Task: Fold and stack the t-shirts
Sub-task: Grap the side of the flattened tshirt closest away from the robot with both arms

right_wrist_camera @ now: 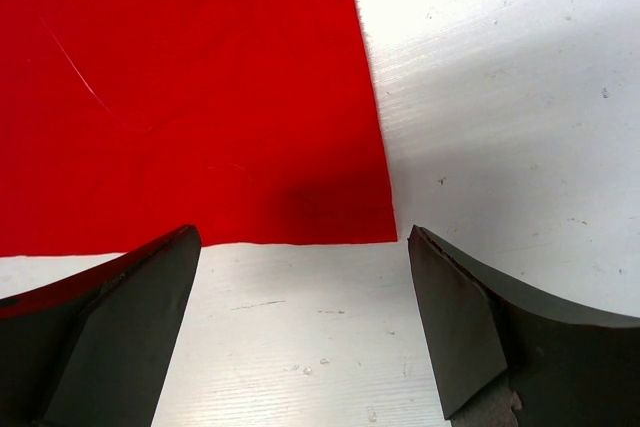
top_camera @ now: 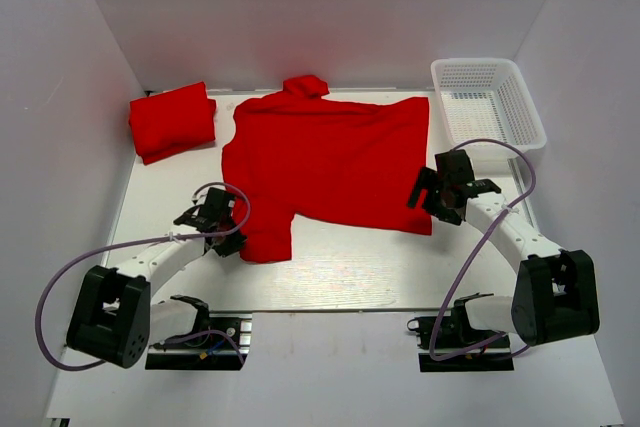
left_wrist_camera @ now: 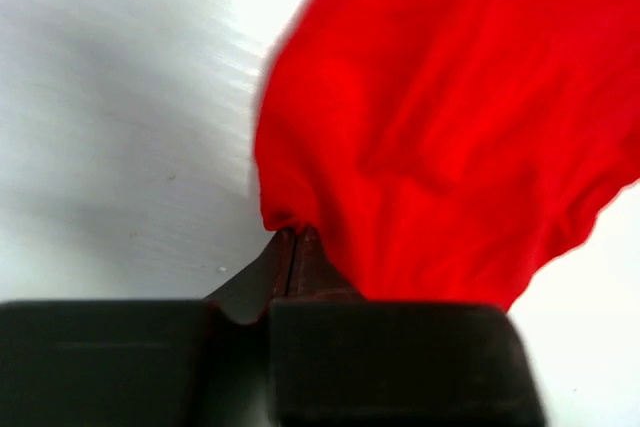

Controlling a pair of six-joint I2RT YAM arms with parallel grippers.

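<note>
Arm bases (top_camera: 110, 312) sit nearest overhead; beyond them the spread t-shirt (top_camera: 325, 162) lies mid-table, a folded t-shirt (top_camera: 172, 122) far left. From the left wrist, the left gripper (left_wrist_camera: 291, 244) pinches only a thin bit of the near-left edge, which I fear slips on lifting. From the right wrist, the right gripper (right_wrist_camera: 300, 327) stands spread, short of the near-right corner; closing may miss.

Clear lane: bare table (top_camera: 350, 272) along near edge, between arm bases (top_camera: 195, 335) and spread t-shirt (top_camera: 330, 152). Far left corner blocked by folded t-shirt (top_camera: 172, 121), far right by basket (top_camera: 524, 112). Walls (top_camera: 60, 97) box both sides.
</note>
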